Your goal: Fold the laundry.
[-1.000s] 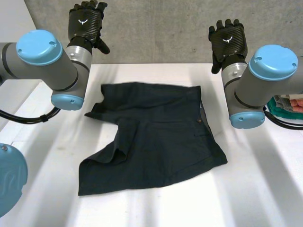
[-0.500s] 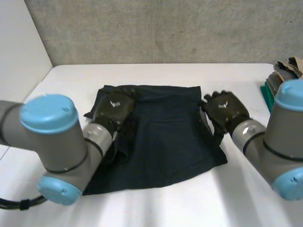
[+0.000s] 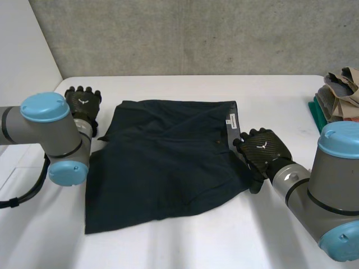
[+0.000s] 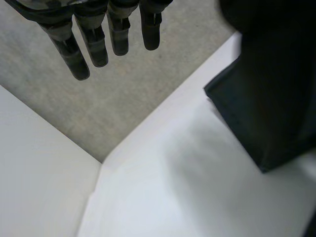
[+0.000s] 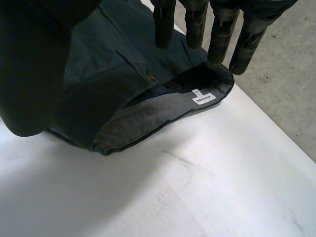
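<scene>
Dark blue-grey shorts (image 3: 168,159) lie flat in the middle of the white table (image 3: 185,246), waistband to the right with a white label (image 3: 230,121) showing. My left hand (image 3: 83,105) hovers open at the shorts' left edge, by the far leg corner. In the left wrist view its fingers (image 4: 94,42) hang straight, apart from that corner of the shorts (image 4: 269,103). My right hand (image 3: 263,151) hovers open at the waistband edge. In the right wrist view its straight fingers (image 5: 197,22) hover over the shorts (image 5: 118,74), whose waistband gapes beside the label (image 5: 203,98).
A pile of folded clothes (image 3: 339,89) sits at the table's right edge, with a green item (image 3: 316,109) below it. A grey concrete wall (image 3: 196,33) runs behind the table. Bare tabletop lies in front of the shorts.
Both hands came down from raised at the back onto the shorts, then out to their left and right edges. The rumpled left leg now lies spread flat.
</scene>
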`<action>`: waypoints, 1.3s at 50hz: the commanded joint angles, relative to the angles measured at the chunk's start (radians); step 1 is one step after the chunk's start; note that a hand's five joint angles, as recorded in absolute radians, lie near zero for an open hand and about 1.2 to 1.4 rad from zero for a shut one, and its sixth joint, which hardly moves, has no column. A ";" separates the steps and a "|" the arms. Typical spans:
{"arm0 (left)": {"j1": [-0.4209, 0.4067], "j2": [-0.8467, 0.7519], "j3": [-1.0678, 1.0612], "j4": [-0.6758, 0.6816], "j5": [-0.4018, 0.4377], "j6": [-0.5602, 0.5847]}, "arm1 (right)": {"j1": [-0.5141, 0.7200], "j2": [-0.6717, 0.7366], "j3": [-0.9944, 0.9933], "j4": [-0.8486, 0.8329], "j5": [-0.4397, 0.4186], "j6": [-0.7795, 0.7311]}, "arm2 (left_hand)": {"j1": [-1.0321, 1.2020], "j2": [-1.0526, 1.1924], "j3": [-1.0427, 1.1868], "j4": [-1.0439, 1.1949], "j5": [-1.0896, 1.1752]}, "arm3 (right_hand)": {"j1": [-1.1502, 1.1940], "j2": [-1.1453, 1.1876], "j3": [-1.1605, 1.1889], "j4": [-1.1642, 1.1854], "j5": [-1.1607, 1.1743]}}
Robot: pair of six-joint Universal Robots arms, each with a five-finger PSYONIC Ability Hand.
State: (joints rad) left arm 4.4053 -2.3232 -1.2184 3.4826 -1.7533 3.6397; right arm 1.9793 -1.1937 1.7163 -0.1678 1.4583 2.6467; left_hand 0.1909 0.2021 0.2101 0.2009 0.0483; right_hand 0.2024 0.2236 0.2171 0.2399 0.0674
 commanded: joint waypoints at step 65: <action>-0.159 0.571 -0.848 -0.211 0.107 -0.159 | -0.088 0.037 0.062 -0.044 -0.133 -0.116 | 0.533 0.522 0.514 0.523 0.502 | 1.194 1.173 1.179 1.156 1.154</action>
State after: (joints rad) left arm 4.2473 -1.7302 -2.0630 3.2498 -1.6443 3.4753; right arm 1.8992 -1.1450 1.7762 -0.2171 1.3174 2.5173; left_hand 0.6286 0.6221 0.6219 0.6242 0.4454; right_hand 0.9594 1.1780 1.1849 1.1874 0.9623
